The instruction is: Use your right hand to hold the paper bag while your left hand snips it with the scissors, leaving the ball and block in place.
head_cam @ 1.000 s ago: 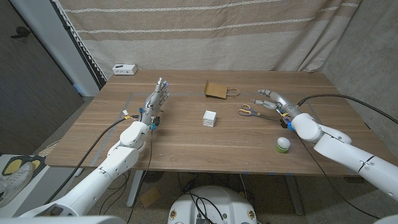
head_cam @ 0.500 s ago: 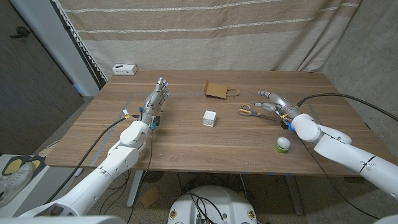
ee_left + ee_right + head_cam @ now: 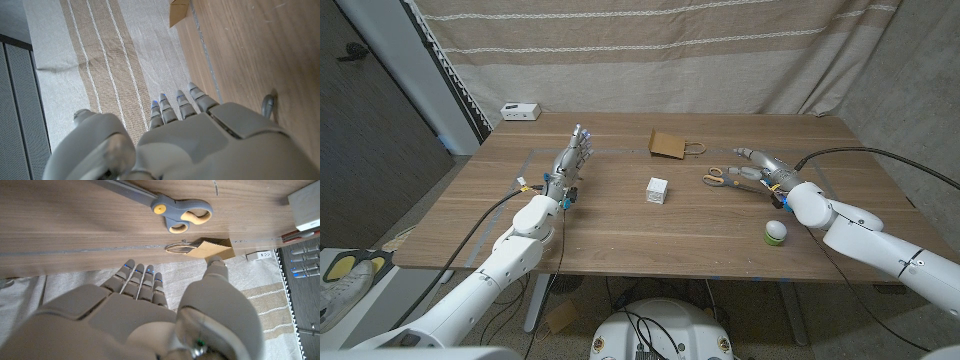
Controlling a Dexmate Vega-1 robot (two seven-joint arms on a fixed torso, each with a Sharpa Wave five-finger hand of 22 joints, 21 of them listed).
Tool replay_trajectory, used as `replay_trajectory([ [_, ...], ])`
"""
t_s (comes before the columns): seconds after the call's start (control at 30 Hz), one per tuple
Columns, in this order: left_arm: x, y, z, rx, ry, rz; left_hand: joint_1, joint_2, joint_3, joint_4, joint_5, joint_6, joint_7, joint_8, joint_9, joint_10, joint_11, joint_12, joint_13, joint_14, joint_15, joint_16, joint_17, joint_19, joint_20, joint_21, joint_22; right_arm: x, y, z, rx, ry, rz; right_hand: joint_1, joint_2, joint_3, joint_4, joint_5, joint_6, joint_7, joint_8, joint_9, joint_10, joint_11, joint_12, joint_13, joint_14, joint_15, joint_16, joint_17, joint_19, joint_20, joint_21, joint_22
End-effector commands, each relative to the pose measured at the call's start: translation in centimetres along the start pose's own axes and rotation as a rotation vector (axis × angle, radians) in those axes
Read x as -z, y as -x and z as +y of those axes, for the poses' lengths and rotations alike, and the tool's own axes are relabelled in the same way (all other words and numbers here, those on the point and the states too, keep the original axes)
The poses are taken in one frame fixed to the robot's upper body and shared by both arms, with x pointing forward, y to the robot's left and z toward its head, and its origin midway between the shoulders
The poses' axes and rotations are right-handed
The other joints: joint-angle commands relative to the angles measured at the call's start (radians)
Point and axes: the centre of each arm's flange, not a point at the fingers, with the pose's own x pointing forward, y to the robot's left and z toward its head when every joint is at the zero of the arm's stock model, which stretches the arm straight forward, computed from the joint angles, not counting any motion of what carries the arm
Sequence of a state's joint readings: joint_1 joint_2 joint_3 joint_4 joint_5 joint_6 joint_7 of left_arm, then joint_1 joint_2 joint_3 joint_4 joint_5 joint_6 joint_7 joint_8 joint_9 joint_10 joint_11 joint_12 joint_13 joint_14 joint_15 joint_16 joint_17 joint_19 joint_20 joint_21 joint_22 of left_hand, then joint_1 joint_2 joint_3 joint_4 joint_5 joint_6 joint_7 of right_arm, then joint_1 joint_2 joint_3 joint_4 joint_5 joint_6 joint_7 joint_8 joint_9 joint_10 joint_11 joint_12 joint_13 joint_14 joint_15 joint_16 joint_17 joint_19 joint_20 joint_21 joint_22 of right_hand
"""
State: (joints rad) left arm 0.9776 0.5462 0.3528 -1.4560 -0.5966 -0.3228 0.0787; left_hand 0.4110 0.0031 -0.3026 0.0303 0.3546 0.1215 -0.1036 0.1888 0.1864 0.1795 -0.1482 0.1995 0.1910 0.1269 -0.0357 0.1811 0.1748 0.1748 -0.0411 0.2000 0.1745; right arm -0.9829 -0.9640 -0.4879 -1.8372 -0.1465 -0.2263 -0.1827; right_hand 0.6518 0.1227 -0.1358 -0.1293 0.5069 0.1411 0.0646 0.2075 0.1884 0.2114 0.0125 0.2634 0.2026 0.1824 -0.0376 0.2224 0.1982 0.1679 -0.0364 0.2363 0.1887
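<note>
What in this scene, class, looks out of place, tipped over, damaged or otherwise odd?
Nothing stands out. The paper bag lies uncut at the table's far side, the scissors lie beside the right hand, and the block and ball sit undisturbed.

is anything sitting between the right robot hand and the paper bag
Yes. The scissors lie on the table just in front of the right robot hand, roughly on the line toward the paper bag. The robot hand is open and touches neither. Beyond the scissors' handles only bare wood shows before the bag.
</note>
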Motion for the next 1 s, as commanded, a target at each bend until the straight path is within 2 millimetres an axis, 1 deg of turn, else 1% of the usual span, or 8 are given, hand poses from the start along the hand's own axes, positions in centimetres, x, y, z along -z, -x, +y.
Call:
replay_trajectory([
  [0.03, 0.07, 0.09, -0.05, 0.002, 0.001, 0.000, 0.004, 0.003, -0.002, 0.003, 0.004, 0.012, -0.002, 0.006, 0.002, 0.010, -0.005, 0.005, -0.001, 0.001, -0.148, 0.004, 0.001, 0.012, -0.086, -0.003, 0.003, -0.08, 0.14, -0.01, -0.006, 0.036, 0.014, 0.012, 0.003, -0.003, 0.004, 0.004, 0.007, 0.006, 0.006, 0.004, 0.016, -0.003, 0.010, 0.003, 0.017, -0.045, 0.011, 0.006, 0.025, 0.003, 0.010, 0.004],
  [0.07, 0.06, 0.07, -0.07, 0.002, 0.001, -0.001, 0.004, 0.003, -0.002, 0.003, 0.004, 0.012, -0.002, 0.006, 0.002, 0.010, -0.005, 0.005, -0.001, 0.001, -0.149, 0.005, 0.001, 0.012, -0.086, -0.003, 0.003, -0.06, 0.14, 0.00, -0.008, 0.034, 0.018, 0.013, 0.003, -0.003, 0.004, 0.004, 0.008, 0.006, 0.006, 0.004, 0.025, -0.002, 0.013, 0.004, 0.021, -0.045, 0.012, 0.007, 0.029, 0.006, 0.011, 0.005],
  [0.1, 0.06, 0.05, -0.08, 0.003, 0.000, -0.001, 0.004, 0.003, -0.002, 0.003, 0.004, 0.012, -0.002, 0.006, 0.002, 0.010, -0.006, 0.005, -0.001, 0.001, -0.149, 0.005, 0.001, 0.012, -0.086, -0.003, 0.003, 0.01, 0.14, -0.01, -0.012, 0.027, 0.018, 0.015, 0.003, -0.003, 0.004, 0.004, 0.015, 0.008, 0.008, 0.004, 0.027, -0.004, 0.014, 0.004, 0.027, -0.045, 0.014, 0.008, 0.048, 0.013, 0.018, 0.005],
  [0.17, 0.07, 0.00, -0.10, 0.005, 0.000, 0.001, 0.004, 0.004, -0.002, 0.003, 0.004, 0.013, -0.001, 0.007, 0.002, 0.011, -0.007, 0.006, -0.001, 0.001, -0.149, 0.004, 0.001, 0.012, -0.086, -0.003, 0.003, 0.11, 0.14, -0.02, -0.010, 0.025, 0.022, 0.018, 0.002, -0.004, 0.004, 0.004, 0.028, 0.019, 0.011, 0.003, 0.034, 0.001, 0.016, 0.005, 0.042, -0.035, 0.018, 0.009, 0.076, 0.025, 0.026, 0.004],
  [0.2, 0.06, -0.02, -0.10, 0.005, 0.000, 0.000, 0.004, 0.004, -0.002, 0.003, 0.004, 0.014, -0.002, 0.007, 0.002, 0.011, -0.006, 0.006, -0.001, 0.001, -0.150, 0.005, 0.001, 0.012, -0.086, -0.003, 0.003, 0.13, 0.16, -0.02, -0.010, 0.026, 0.023, 0.019, 0.002, -0.004, 0.004, 0.004, 0.031, 0.019, 0.012, 0.003, 0.042, 0.006, 0.019, 0.005, 0.042, -0.035, 0.018, 0.010, 0.080, 0.025, 0.027, 0.004],
  [0.57, 0.21, -0.03, -0.09, 0.007, -0.002, 0.004, 0.004, 0.004, -0.002, 0.004, 0.004, 0.016, -0.002, 0.008, 0.002, 0.011, -0.004, 0.005, -0.001, 0.002, -0.148, 0.004, 0.001, 0.012, -0.086, -0.003, 0.003, 0.06, 0.22, 0.22, -0.014, 0.073, 0.036, 0.028, -0.001, -0.003, 0.002, 0.004, 0.066, 0.009, 0.022, 0.003, 0.067, 0.003, 0.027, 0.006, 0.066, -0.042, 0.025, 0.011, 0.096, 0.021, 0.028, 0.003],
  [0.77, 0.32, 0.02, -0.04, 0.007, -0.001, 0.005, 0.004, 0.004, -0.002, 0.004, 0.004, 0.022, 0.003, 0.010, 0.002, 0.012, -0.003, 0.005, -0.001, 0.003, -0.148, 0.005, 0.001, 0.012, -0.085, -0.003, 0.003, 0.08, 0.39, 0.43, -0.011, 0.089, 0.047, 0.035, -0.002, -0.004, 0.001, 0.003, 0.105, -0.002, 0.032, 0.003, 0.103, 0.003, 0.039, 0.006, 0.091, -0.050, 0.031, 0.012, 0.129, 0.010, 0.036, 0.002],
  [1.0, 0.44, 0.06, -0.27, 0.011, 0.004, 0.005, 0.004, 0.004, -0.002, 0.004, 0.004, 0.023, 0.003, 0.011, 0.002, 0.012, -0.006, 0.006, -0.001, 0.004, -0.148, 0.005, 0.001, 0.012, -0.085, -0.003, 0.003, 0.10, 0.50, 0.64, -0.016, 0.110, 0.054, 0.039, -0.003, -0.004, 0.001, 0.003, 0.116, -0.005, 0.033, 0.003, 0.118, -0.005, 0.043, 0.006, 0.097, -0.053, 0.032, 0.012, 0.133, 0.007, 0.035, 0.001],
])
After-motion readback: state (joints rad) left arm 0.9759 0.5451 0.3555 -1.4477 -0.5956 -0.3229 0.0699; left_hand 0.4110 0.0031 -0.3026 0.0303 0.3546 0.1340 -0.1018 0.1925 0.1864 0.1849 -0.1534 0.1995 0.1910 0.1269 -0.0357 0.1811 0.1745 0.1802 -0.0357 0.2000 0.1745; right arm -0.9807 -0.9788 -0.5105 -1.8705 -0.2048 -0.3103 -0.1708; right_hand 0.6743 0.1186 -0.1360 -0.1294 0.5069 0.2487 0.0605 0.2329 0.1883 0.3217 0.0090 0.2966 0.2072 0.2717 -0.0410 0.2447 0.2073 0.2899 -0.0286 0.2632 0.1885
